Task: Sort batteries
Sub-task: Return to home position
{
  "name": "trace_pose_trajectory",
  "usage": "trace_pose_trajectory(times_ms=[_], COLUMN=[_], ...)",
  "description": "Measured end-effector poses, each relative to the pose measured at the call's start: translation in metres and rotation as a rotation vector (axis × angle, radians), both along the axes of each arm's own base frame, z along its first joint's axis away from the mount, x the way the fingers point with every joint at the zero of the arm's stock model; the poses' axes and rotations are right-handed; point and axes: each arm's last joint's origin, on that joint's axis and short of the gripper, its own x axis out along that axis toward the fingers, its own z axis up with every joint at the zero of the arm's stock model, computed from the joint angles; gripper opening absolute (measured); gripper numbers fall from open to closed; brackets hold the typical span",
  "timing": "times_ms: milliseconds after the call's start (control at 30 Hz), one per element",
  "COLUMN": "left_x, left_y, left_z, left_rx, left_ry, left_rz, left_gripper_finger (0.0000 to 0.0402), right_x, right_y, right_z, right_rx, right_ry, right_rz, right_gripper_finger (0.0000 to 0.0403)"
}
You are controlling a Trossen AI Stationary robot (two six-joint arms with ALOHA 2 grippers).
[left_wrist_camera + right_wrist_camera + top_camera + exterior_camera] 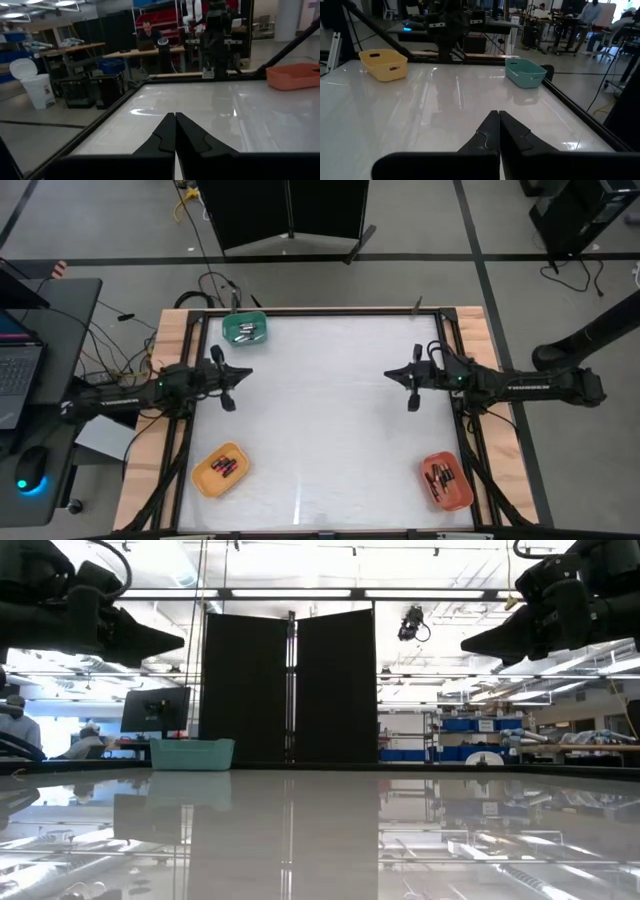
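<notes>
**Batteries binned, arms parked**

High view: batteries (pixel 440 477) lie in the green tray (pixel 227 327), yellow tray (pixel 203 482) and orange tray (pixel 428 463) at the table's (pixel 330 415) corners.

Low view: both arms hang above the table.

Wrist views: left gripper (pixel 175 116) and right gripper (pixel 498 114) are pinched together and empty, so I judge them parked.

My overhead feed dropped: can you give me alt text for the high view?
Both arms reach in from the white table's sides, the left gripper and right gripper shut, pointing at each other. The batteries lie in three trays: green tray upper left, yellow tray lower left, orange tray lower right.
</notes>
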Motion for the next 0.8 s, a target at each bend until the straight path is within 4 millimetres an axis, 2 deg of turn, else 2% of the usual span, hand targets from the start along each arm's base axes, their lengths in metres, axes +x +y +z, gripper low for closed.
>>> trace_pose_trajectory(times_ms=[167,433,800], left_x=[-0.0102,-0.0103,-0.0092], left_y=[-0.0011,-0.0003,-0.0040], left_z=[0.0017,-0.0006,-0.0006], left_rx=[0.026,0.023,-0.008], left_ry=[-0.035,-0.008,-0.020], left_rz=[0.032,0.060,-0.073], left_gripper_finger=[0.0010,0.0011,0.0011], right_x=[-0.0022,-0.0053,-0.0002], right_y=[0.0003,0.0006,-0.0047], right_z=[0.0000,0.0019,0.0036], right_rx=[0.008,0.016,0.058], right_ry=[0.004,-0.010,-0.050], right_rz=[-0.002,-0.011,-0.048], right_gripper_finger=[0.0004,0.0004,0.0004])
